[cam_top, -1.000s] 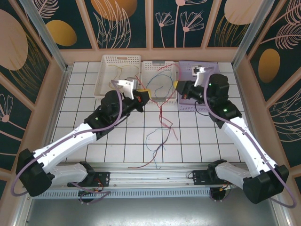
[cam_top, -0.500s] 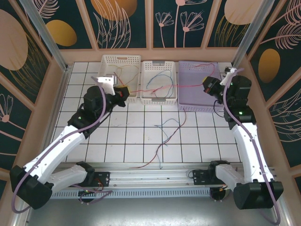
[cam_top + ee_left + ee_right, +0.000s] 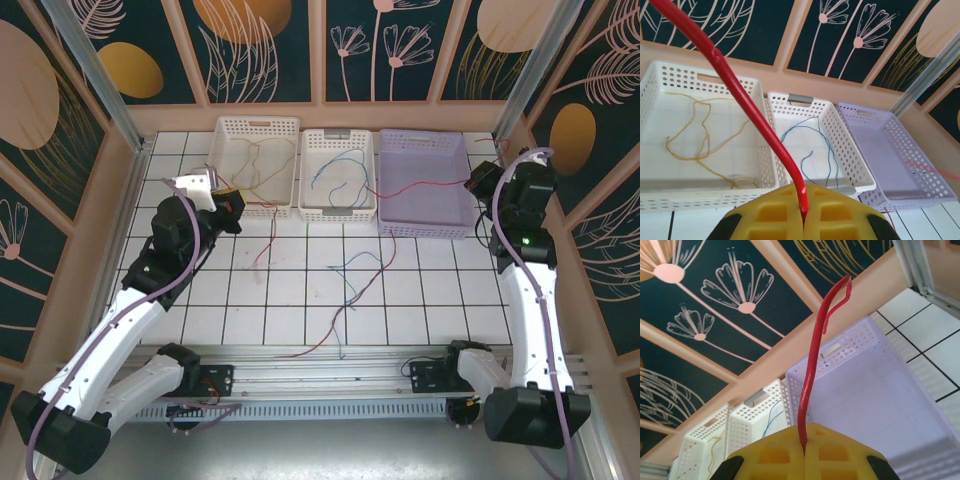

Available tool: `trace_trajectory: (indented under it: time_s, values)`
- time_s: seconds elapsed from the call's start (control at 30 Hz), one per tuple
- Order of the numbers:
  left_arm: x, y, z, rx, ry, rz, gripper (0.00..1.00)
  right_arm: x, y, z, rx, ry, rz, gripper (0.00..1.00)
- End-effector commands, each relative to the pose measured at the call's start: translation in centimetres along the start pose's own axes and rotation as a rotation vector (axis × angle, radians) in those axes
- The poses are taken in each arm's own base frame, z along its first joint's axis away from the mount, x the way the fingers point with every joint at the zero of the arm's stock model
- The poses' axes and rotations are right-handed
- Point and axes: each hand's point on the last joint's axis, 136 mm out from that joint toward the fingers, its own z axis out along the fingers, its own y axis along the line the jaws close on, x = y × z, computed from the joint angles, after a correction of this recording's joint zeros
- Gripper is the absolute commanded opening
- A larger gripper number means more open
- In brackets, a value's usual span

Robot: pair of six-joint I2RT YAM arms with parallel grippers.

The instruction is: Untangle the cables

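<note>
While L claw [image 3: 804, 210] & R claw [image 3: 804, 447] each pinch shut on thin red flexible wire [image 3: 420, 186], yellow-tan wire [image 3: 255, 160] & blue wire [image 3: 335, 180] lie binned beyond; blue/red strands [image 3: 352, 265] btwn claws, on worktop [image 3: 450, 290], need untangling.

Tiled table [image 3: 420, 300]; three baskets [image 3: 338, 213]; loose cables [image 3: 338, 325]

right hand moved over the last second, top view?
Yes. The right hand has swung rightward: a second ago it sat at the purple basket's left edge, now it is just past its right edge, shut on a red cable.
</note>
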Motion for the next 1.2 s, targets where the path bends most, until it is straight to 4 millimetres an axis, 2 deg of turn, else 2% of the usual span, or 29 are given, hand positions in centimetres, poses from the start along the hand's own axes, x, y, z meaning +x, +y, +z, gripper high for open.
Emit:
trace_trajectory:
  time_s: [0.0, 0.2, 0.3, 0.33, 0.4, 0.6, 0.8, 1.17]
  values:
    - [-1.8, -1.4, -0.7, 0.065, -0.050, 0.001, 0.00, -1.5, -0.4, 1.6, 0.057, -0.047, -0.003, 0.00]
    - [-4.3, -4.2, -1.6, 0.176, -0.076, -0.029, 0.00, -0.1, -1.2, 6.5, 0.168, -0.042, -0.070, 0.00]
    - [-4.6, -5.5, -1.5, 0.234, -0.059, -0.048, 0.00, 1.6, -1.8, 9.5, 0.226, -0.009, -0.108, 0.00]
    - [-6.0, -6.4, -2.0, 0.264, -0.083, -0.052, 0.00, 2.1, -2.2, 10.4, 0.240, 0.005, -0.111, 0.00]
    - [-6.6, -7.2, -2.1, 0.298, -0.084, -0.060, 0.00, 3.2, -2.6, 12.1, 0.259, 0.027, -0.132, 0.00]
    - [-7.9, -8.6, -2.2, 0.354, -0.088, -0.074, 0.00, 7.0, -5.2, 16.8, 0.354, 0.135, -0.177, 0.00]
    - [-8.4, -9.7, -1.7, 0.405, -0.080, -0.097, 0.00, 9.8, -7.1, 19.4, 0.395, 0.211, -0.176, 0.00]
    - [-8.2, -11.9, -0.3, 0.458, -0.050, -0.101, 0.00, 13.1, -8.4, 22.2, 0.435, 0.314, -0.205, 0.00]
